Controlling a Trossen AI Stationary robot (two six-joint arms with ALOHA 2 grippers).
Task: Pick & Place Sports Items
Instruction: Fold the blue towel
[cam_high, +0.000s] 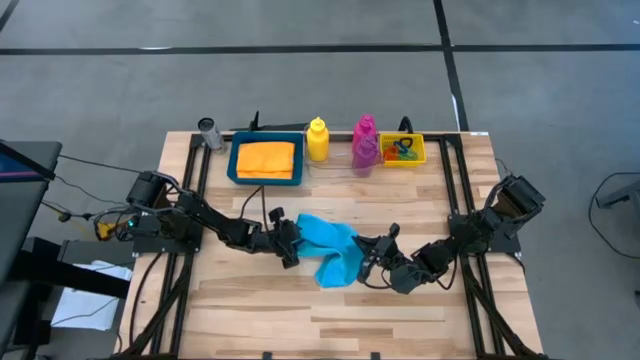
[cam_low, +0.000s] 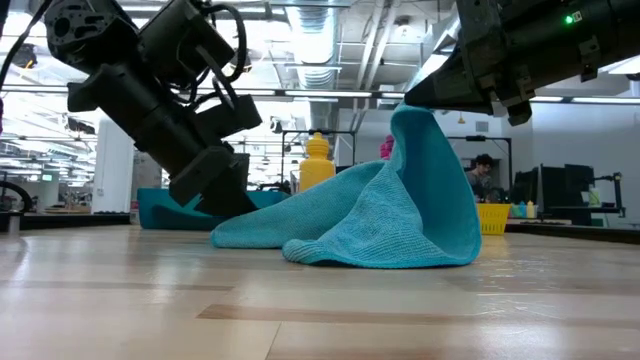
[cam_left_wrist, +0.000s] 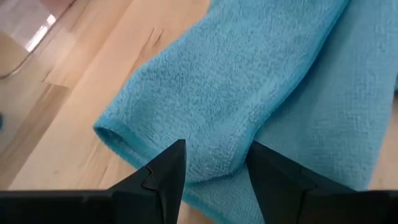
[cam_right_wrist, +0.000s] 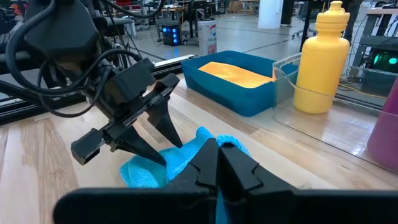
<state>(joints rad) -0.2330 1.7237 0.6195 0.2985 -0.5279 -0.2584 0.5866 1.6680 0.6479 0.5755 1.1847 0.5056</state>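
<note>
The cyan cloth (cam_high: 325, 248) lies crumpled at the table's middle, between my two grippers. My left gripper (cam_left_wrist: 214, 152) is on the cloth's left end and my right gripper (cam_right_wrist: 217, 149) is shut on its right end, which stands up in a peak (cam_low: 412, 118). The orange cloth (cam_high: 266, 158) lies in the blue tray (cam_high: 236, 160) at the back. A yellow bottle (cam_high: 317, 140) and a magenta bottle (cam_high: 365, 140) stand upright beside the tray. Coloured rings (cam_high: 404, 150) lie in the small yellow bin (cam_high: 419, 158). My left gripper has a single loose fold (cam_left_wrist: 217, 124) at the cloth's left end between its two part-open fingers (cam_left_wrist: 168, 171), not yet gripped. The fingers slant down from the table's left. That end lies on the table. My right gripper pinches the cloth's right end (cam_right_wrist: 208, 138) between its shut fingers, coming nearly level from the table's right. That end is lifted clear; the cloth hangs from it like a tent, its lower folds (cam_low: 380, 250) on the table.
A clear low container (cam_high: 335, 165) stands around the bottles along the back edge. A small grey cylinder (cam_high: 208, 130) stands at the back left corner. Bare wood lies along the near half of the table (cam_high: 330, 320).
</note>
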